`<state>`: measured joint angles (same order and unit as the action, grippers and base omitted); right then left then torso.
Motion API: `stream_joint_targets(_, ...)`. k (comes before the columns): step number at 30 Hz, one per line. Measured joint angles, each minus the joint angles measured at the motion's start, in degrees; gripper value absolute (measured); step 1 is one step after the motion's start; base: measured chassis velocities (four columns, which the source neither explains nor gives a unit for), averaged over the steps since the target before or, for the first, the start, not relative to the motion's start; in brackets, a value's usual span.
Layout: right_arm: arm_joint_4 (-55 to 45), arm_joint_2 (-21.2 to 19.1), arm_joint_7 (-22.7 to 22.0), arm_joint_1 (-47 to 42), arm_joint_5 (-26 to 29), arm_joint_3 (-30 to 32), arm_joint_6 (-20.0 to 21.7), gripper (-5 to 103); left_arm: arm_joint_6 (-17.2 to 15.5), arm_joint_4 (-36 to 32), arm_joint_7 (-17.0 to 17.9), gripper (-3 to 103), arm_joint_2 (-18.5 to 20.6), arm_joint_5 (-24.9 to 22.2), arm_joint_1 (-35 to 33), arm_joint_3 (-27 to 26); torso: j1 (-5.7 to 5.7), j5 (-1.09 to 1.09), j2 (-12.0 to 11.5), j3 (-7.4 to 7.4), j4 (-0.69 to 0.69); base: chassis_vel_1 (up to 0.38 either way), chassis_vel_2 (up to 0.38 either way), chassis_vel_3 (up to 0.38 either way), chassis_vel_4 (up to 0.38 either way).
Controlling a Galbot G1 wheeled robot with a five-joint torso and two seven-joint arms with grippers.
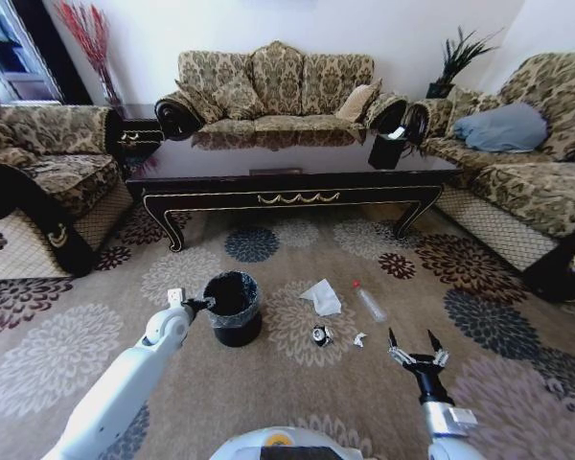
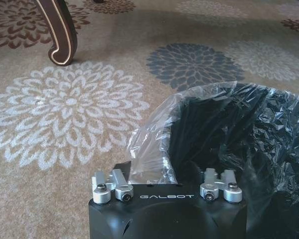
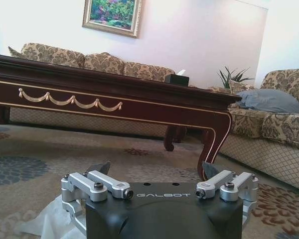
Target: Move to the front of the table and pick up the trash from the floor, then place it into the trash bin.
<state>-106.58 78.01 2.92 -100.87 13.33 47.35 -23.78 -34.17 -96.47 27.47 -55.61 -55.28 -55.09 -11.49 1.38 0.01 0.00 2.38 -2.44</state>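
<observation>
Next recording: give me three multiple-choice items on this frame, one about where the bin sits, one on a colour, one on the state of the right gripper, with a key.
1. Where is the trash bin?
A. On the table
B. On the carpet in front of the table, by the left gripper
C. On a sofa

2. What colour is the cap of the tube?
A. Red
B. Blue
C. Green

3. How is the right gripper?
A. Shut on the tissue
B. Shut on the tube
C. Open, holding nothing

Key:
1 B: the bin stands on the carpet before the table, with the left gripper at its rim.
2 A: the tube's far end is red.
3 C: its fingers are spread above the carpet, while the tissue lies apart from it.
</observation>
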Motion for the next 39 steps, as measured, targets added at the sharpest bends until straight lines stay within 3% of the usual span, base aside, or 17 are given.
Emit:
stream_joint_targets(2, 0.20, 0.04, -0.09, 0.21, 0.03, -0.10, 0.00, 100, 0.01, -0.46, 0.19, 56, 0.36, 0.03, -0.02, 0.04, 0.00, -0.02, 0.00, 0.00, 0.01, 0.000, 0.000, 0.000, 0.000)
stream_joint_targets(4, 0.29, 0.13, -0.11, 0.34, 0.02, -0.30, 0.00, 100, 0.03, -0.67, 0.21, 56, 0.59, 0.03, -0.07, -0.03, 0.00, -0.01, 0.00, 0.00, 0.01, 0.000, 0.000, 0.000, 0.000)
stream_joint_targets(7, 0.74, 0.40, -0.18, 0.76, -0.34, -1.14, 0.02, 100, 0.11, -1.76, 0.60, 40, 1.31, -0.51, -0.58, -0.90, 0.00, -0.01, 0.00, 0.00, 0.01, 0.000, 0.000, 0.000, 0.000)
stream_joint_targets(8, 0.74, 0.40, -0.18, 0.76, -0.34, -1.14, 0.02, 100, 0.11, -1.76, 0.60, 40, 1.31, -0.51, -0.58, -0.90, 0.00, -0.01, 0.00, 0.00, 0.01, 0.000, 0.000, 0.000, 0.000)
stream_joint_targets(16, 1.63, 0.10, -0.87, 2.09, -1.35, -2.54, 0.74, 100, 0.21, -3.56, 1.56, 8, 2.69, -1.02, -2.65, -3.26, -0.01, -0.01, 0.00, 0.00, 0.02, 0.000, 0.000, 0.000, 0.000)
stream_joint_targets(27, 7.32, -4.43, -1.20, 8.03, -1.48, -3.96, 4.47, 100, -2.57, -9.93, 3.54, 4, 8.29, -1.20, -4.01, -5.52, -0.01, -0.01, 0.00, 0.01, 0.02, 0.000, 0.000, 0.000, 0.000)
stream_joint_targets(36, 18.84, -14.50, 0.31, 18.81, 2.42, -11.42, 9.75, 100, -4.09, -15.35, 5.97, 4, 12.90, -4.31, -4.65, -5.59, -0.01, 0.02, 0.00, 0.00, 0.02, 0.000, 0.000, 0.000, 0.000)
stream_joint_targets(39, 24.02, -19.25, 2.03, 23.87, 8.23, -15.34, 11.28, 100, -3.42, -16.13, 4.83, 4, 13.93, -4.18, -6.19, -5.53, 0.00, 0.00, 0.00, 0.01, 0.01, 0.000, 0.000, 0.000, 0.000)
